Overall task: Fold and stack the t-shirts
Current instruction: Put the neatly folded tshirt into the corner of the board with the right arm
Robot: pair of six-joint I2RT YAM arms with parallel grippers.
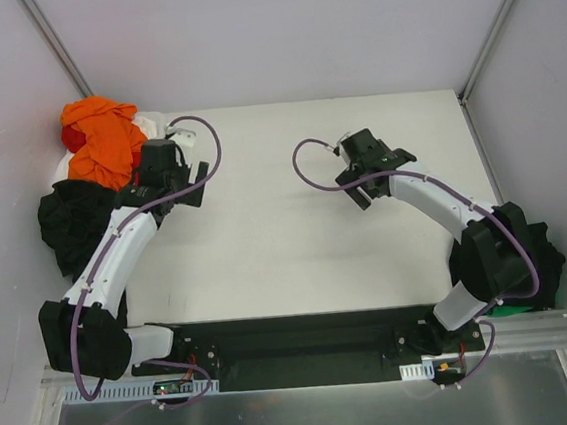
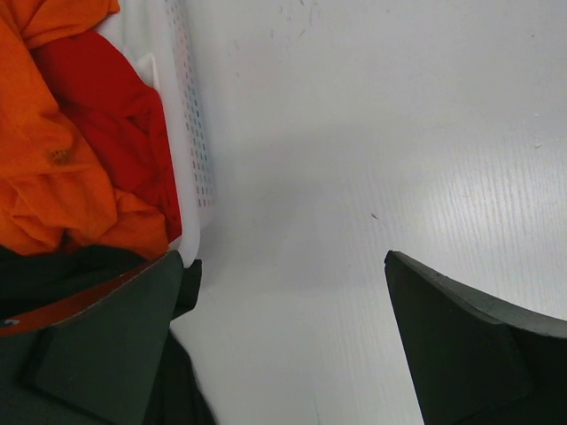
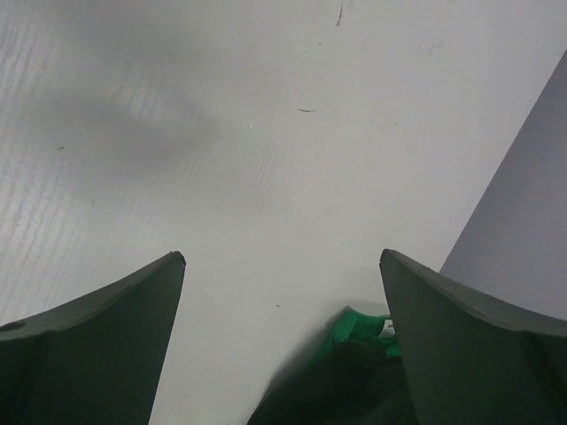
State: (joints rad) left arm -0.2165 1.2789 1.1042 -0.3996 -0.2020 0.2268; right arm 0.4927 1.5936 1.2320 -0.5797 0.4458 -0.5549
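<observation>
An orange t-shirt [image 1: 106, 139] is heaped over a red t-shirt [image 1: 72, 138] in a white perforated basket [image 1: 157, 118] at the table's far left corner. A black t-shirt [image 1: 74, 225] spills over the table's left edge just in front of it. My left gripper [image 1: 185, 182] hovers open beside the basket; its wrist view shows the orange t-shirt [image 2: 49, 150], the red t-shirt [image 2: 115, 115] and the basket [image 2: 190, 133] left of the empty left gripper [image 2: 285, 257]. My right gripper [image 1: 365, 169] stands open over bare table right of centre, and the right gripper [image 3: 282, 255] holds nothing.
A green t-shirt [image 3: 354, 326] with dark cloth [image 3: 337, 385] over it lies by the right wall [image 3: 532, 221]. From above, that dark cloth [image 1: 547, 252] and green t-shirt [image 1: 518, 303] sit at the near right, behind the right arm's elbow. The white table [image 1: 286, 242] is walled on three sides.
</observation>
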